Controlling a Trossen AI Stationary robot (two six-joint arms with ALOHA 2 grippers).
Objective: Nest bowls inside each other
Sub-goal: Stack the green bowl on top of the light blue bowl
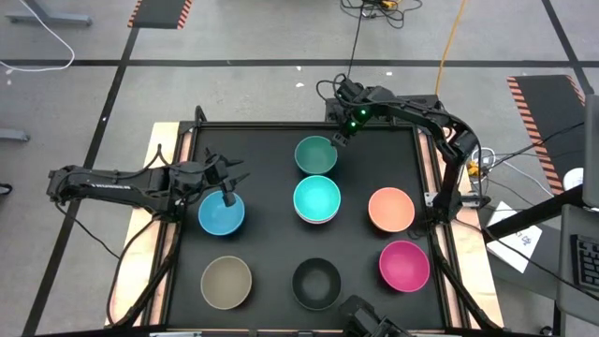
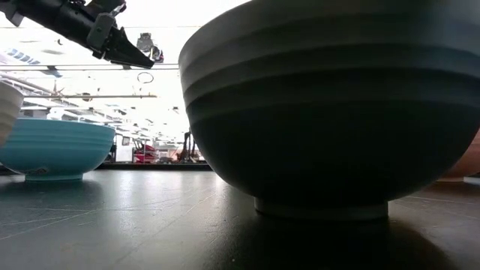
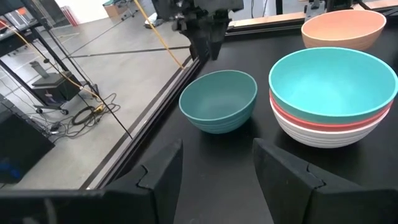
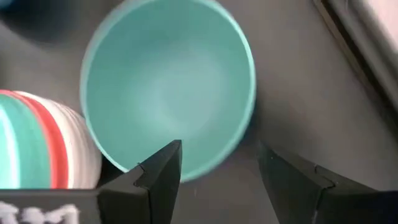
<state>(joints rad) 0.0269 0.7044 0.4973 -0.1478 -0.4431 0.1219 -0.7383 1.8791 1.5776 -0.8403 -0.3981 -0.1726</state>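
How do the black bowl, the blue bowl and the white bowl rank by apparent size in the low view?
1. black bowl, largest because nearest the camera.
2. blue bowl.
3. white bowl, cut off at the edge, so unsure.

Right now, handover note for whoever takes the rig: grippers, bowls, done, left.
Left gripper: open, empty, over the blue bowl.
Right gripper: open, empty, at the far rim of the dark green bowl.
Done: one stack mid-table, turquoise bowl on red-pink on white.
Left: six singles standing apart: dark green, blue, orange bowl, magenta bowl, black bowl, tan bowl. All still need nesting; dark green looks like the next pick.
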